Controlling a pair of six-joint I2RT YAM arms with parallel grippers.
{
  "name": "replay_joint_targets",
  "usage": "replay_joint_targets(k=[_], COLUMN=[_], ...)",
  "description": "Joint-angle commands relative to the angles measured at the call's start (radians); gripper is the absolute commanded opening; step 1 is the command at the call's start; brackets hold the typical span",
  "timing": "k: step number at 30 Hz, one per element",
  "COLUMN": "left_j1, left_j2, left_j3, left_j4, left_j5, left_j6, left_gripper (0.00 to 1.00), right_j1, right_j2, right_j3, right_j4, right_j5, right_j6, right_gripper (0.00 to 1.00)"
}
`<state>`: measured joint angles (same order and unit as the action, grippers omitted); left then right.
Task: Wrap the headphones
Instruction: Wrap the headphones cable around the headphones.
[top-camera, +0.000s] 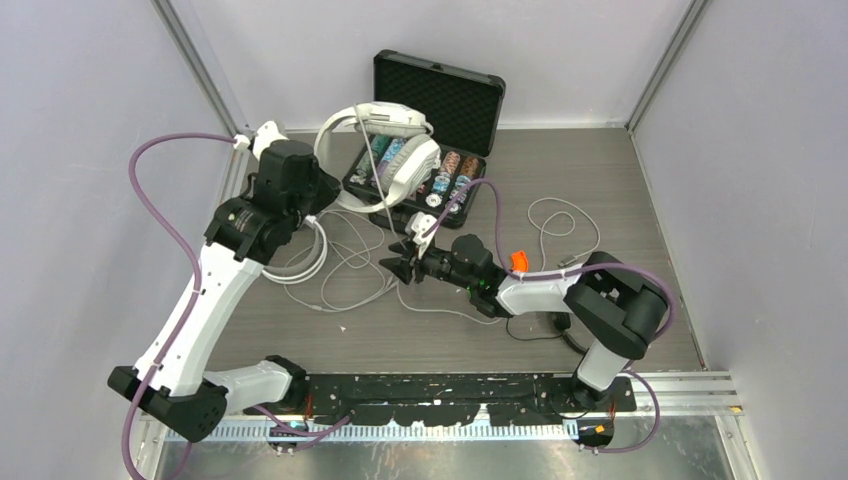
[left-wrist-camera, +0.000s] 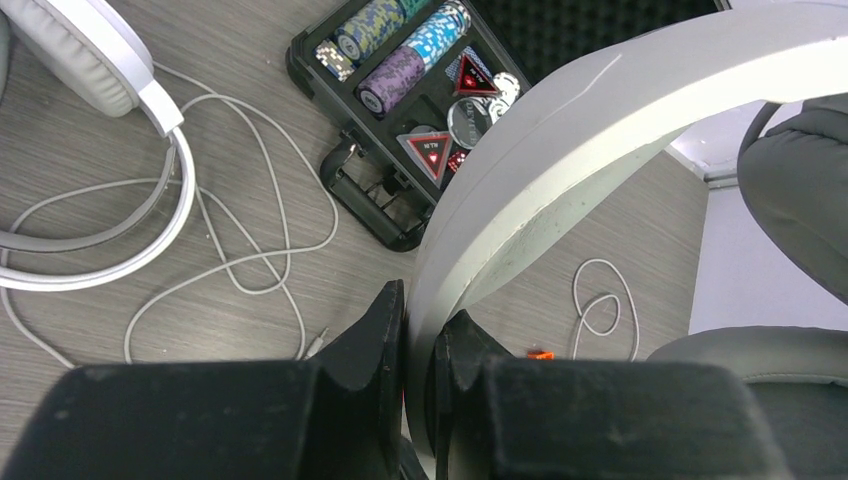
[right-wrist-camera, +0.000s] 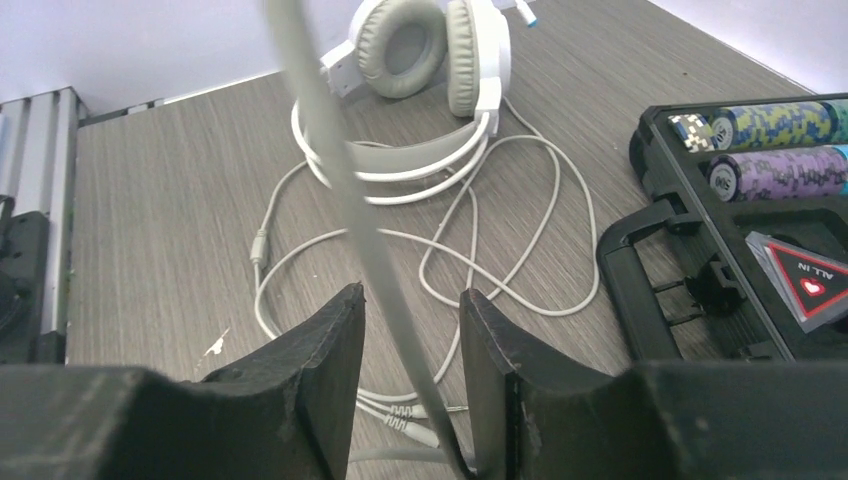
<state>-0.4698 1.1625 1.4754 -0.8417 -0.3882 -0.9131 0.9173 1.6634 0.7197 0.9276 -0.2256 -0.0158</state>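
My left gripper (top-camera: 322, 190) (left-wrist-camera: 420, 310) is shut on the headband of a white over-ear headset (top-camera: 395, 150) (left-wrist-camera: 560, 130) and holds it up above the poker chip case. Its grey cable (top-camera: 385, 215) (right-wrist-camera: 340, 180) hangs down and runs between the fingers of my right gripper (top-camera: 392, 255) (right-wrist-camera: 410, 295), which is open. A second white headset (top-camera: 305, 262) (left-wrist-camera: 90, 60) (right-wrist-camera: 420, 60) lies on the table under the left arm with its white cable (right-wrist-camera: 500, 270) loose in loops. The black headset is hidden; a thin black cable (top-camera: 528, 335) shows by the right arm.
An open black case (top-camera: 440, 100) (left-wrist-camera: 400, 100) (right-wrist-camera: 740, 190) with poker chips stands at the back middle. A thin white cable loop (top-camera: 555, 225) (left-wrist-camera: 600, 305) and a small orange piece (left-wrist-camera: 540, 354) lie at the right. Grey walls close in three sides.
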Motion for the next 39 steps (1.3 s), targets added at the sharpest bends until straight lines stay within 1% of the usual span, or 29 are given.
replay_joint_targets(k=[1,5,9,12,15,17,20,23,26,29,31,34,36,39], left_j1=[0.006,0.005,0.005,0.007,0.007,0.007,0.007,0.007,0.007,0.007,0.007,0.007,0.007,0.005], left_j2=[-0.041,-0.042,-0.051,-0.057,-0.057,-0.058,-0.061,-0.057,-0.065,-0.102,-0.119,-0.116,-0.109,-0.085], left_j3=[0.092,0.116,0.122,0.126,0.133,0.134,0.126,0.127,0.09,0.004,-0.034,-0.057,-0.072,-0.078], left_j4=[0.069,0.053,0.036,0.046,0.023,-0.014,-0.038,-0.084,-0.097,-0.012,0.039,0.059,0.073,0.041], left_j5=[0.026,0.058,0.125,0.239,0.352,0.39,0.494,0.572,0.612,0.726,0.794,0.807,0.783,0.867], left_j6=[-0.031,-0.014,0.021,0.096,0.166,0.197,0.257,0.339,0.436,0.59,0.693,0.853,0.923,1.097], left_gripper=[0.0,0.0,0.0,0.0,0.0,0.0,0.0,0.0,0.0,0.0,0.0,0.0,0.0,0.0], right_j1=[-0.026,-0.077,-0.133,-0.165,-0.193,-0.21,-0.24,-0.265,-0.286,-0.308,-0.32,-0.33,-0.338,-0.347], right_j2=[0.03,0.044,0.051,0.054,0.05,0.047,0.051,0.055,0.05,0.024,-0.005,-0.067,-0.127,-0.206], right_j3=[-0.012,-0.028,-0.033,-0.039,-0.044,-0.049,-0.055,-0.055,-0.051,-0.053,-0.061,-0.079,-0.071,-0.003], right_j4=[0.152,0.207,0.241,0.273,0.287,0.308,0.336,0.366,0.379,0.359,0.324,0.211,0.046,-0.307], right_j5=[0.057,0.048,0.004,-0.028,-0.029,-0.026,-0.017,-0.031,-0.075,-0.134,-0.178,-0.225,-0.241,-0.302], right_j6=[0.014,0.095,0.18,0.238,0.279,0.3,0.323,0.353,0.381,0.423,0.456,0.502,0.522,0.522], right_gripper=[0.43,0.27,0.16,0.13,0.12,0.16,0.22,0.24,0.17,0.07,0.02,0.0,0.01,0.01])
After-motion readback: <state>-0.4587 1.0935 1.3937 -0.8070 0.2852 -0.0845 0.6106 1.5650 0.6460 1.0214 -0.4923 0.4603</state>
